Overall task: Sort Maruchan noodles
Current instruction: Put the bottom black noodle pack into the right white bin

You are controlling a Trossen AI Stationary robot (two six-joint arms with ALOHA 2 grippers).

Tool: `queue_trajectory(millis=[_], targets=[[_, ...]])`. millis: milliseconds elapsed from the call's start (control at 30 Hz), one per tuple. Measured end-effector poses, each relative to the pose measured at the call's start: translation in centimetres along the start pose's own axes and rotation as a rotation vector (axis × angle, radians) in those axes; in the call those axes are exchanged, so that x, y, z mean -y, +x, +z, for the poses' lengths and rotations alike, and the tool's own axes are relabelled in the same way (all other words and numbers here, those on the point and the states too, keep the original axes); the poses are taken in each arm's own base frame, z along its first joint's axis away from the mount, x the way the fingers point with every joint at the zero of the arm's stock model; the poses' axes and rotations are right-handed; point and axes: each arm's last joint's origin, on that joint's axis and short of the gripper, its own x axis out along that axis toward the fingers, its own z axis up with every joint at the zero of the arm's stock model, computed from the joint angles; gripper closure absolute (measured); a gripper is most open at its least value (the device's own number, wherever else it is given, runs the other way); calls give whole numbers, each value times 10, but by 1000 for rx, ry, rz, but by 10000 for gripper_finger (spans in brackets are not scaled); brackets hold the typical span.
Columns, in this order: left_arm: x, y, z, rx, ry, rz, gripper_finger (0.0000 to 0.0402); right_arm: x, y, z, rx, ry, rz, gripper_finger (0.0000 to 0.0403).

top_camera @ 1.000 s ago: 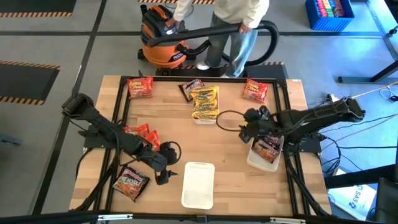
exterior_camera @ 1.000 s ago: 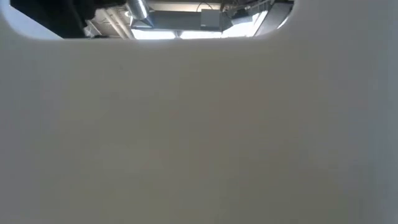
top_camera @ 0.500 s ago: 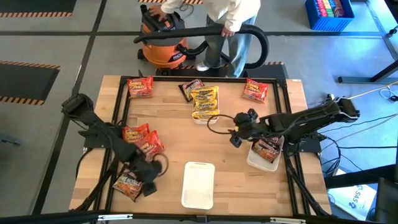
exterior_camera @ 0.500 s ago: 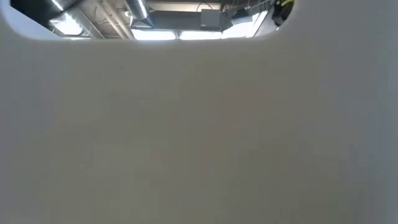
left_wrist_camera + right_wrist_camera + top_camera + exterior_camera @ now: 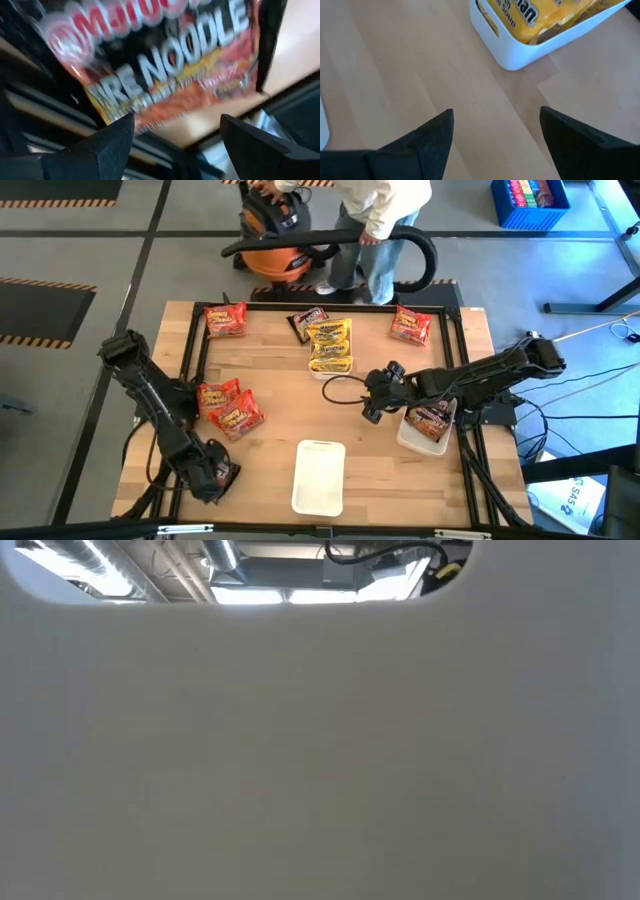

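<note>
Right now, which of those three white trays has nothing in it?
The empty white tray at the table's near edge, between the arms. The far tray holds yellow packets, and the right tray holds a dark packet.

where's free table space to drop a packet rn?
Bare wood between the empty white tray and the yellow-packet tray, left of the right gripper. Crowded: red packets mid-left, left gripper over the dark packet.

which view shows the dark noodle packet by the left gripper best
The left wrist view: the dark noodle packet fills the frame beyond the open left gripper, its lettering partly readable. In the high view only an edge of it shows beside the gripper. The low and right wrist views do not show it.
</note>
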Motion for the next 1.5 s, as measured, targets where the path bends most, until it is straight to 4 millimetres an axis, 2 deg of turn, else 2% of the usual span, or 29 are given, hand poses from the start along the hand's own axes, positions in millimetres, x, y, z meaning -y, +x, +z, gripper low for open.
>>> queue_trajectory(millis=[100,367,633,800,1100,1367,1500], targets=[[0,-1,4,101,61,-17,114,0,0,0,0,1,5,127],[13,-2,24,235,174,-90,114,0,0,0,-1,2,6,127],[30,3,56,376,174,-147,114,0,0,0,-3,1,5,127],[37,2,74,463,116,-197,114,0,0,0,-3,1,4,127],[31,-12,114,717,-32,-160,114,0,0,0,-4,2,5,127],[29,-29,150,856,50,-133,114,-4,3,0,-22,14,69,127],[27,-36,164,909,87,-107,114,-10,11,1,-25,16,93,127]])
